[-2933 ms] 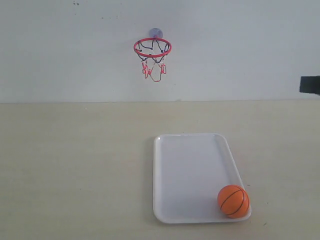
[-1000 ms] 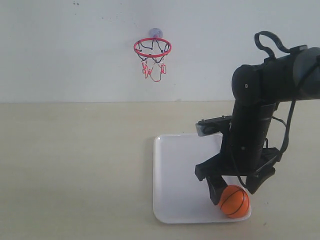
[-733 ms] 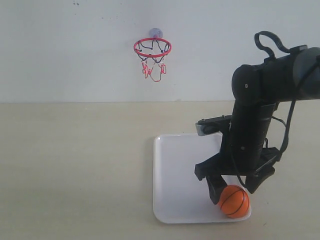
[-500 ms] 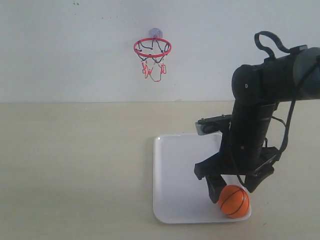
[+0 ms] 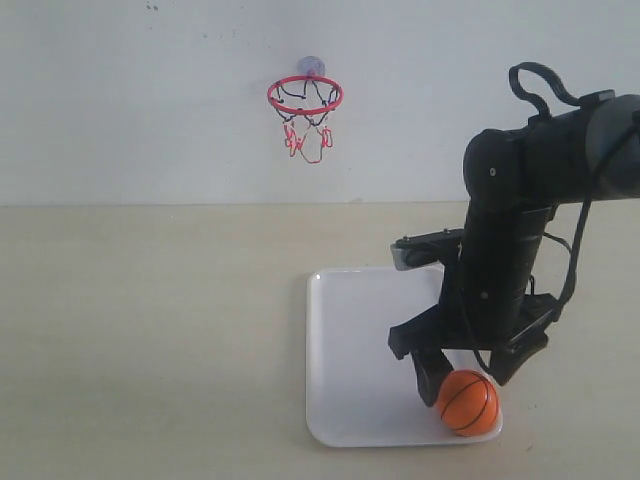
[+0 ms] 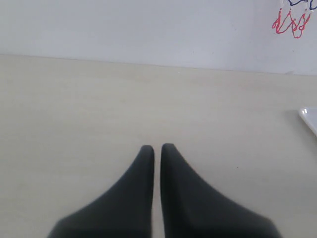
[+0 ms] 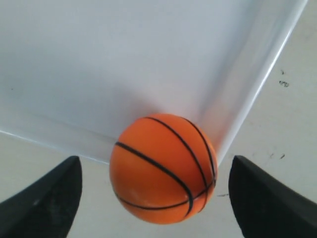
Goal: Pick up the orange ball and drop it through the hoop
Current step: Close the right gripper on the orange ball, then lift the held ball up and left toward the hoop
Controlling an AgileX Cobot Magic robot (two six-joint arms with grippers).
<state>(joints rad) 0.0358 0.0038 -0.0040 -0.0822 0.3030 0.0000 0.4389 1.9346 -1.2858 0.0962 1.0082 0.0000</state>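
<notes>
The orange ball point(image 5: 468, 402) with black seams rests in the near right corner of the white tray point(image 5: 360, 340). My right gripper point(image 5: 465, 375) hangs just over it, open, one black finger on each side and apart from it. In the right wrist view the orange ball point(image 7: 163, 167) fills the gap between the fingers point(image 7: 47, 196), with clear space either side. The hoop point(image 5: 305, 96), red rim and string net under a bluish suction cup, is fixed to the back wall. My left gripper point(image 6: 157, 148) is shut over bare table; the hoop's net point(image 6: 291, 22) shows at that view's edge.
The right arm point(image 5: 510, 230) stands tall over the tray's right half. The pale wooden table point(image 5: 150, 330) stretches left of the tray up to the white wall. A corner of the tray point(image 6: 309, 119) shows in the left wrist view.
Three seconds ago the right arm was almost out of view; over the last second it has held nearly still above the ball, which has not moved.
</notes>
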